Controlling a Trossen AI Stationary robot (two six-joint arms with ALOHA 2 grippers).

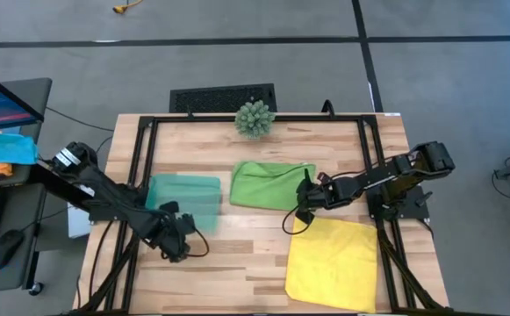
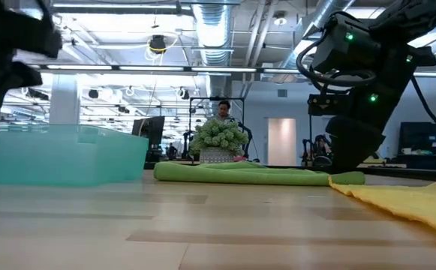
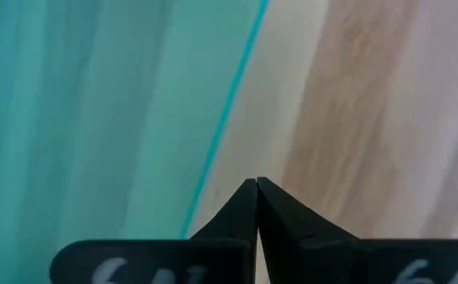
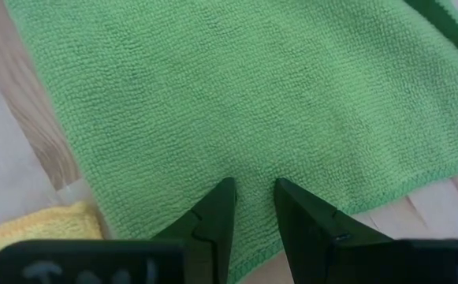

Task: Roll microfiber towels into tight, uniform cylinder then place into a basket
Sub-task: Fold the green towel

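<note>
The leaf green towel (image 1: 270, 184) lies flat at the table's middle, with a fold along its far side. The bright yellow towel (image 1: 334, 263) lies spread flat at the near right. The teal basket (image 1: 184, 200) stands at the left, with nothing in it. My right gripper (image 1: 305, 202) is at the green towel's near right corner, fingers pointing down and a little apart (image 4: 254, 188). My left gripper (image 1: 180, 241) is shut and empty just off the basket's near right corner (image 3: 213, 158). My right gripper has its fingertips (image 4: 227, 189) at the green towel's surface (image 4: 252, 158), close to its hemmed edge near a corner, coming from above. No cloth shows gathered between the fingers. I cannot tell whether they touch the towel.
A spiky green ball plant (image 1: 255, 118) stands at the far edge, behind the green towel. Black frame rails (image 1: 140, 158) run along the table's left and right sides. Bare wood lies between the basket and the yellow towel.
</note>
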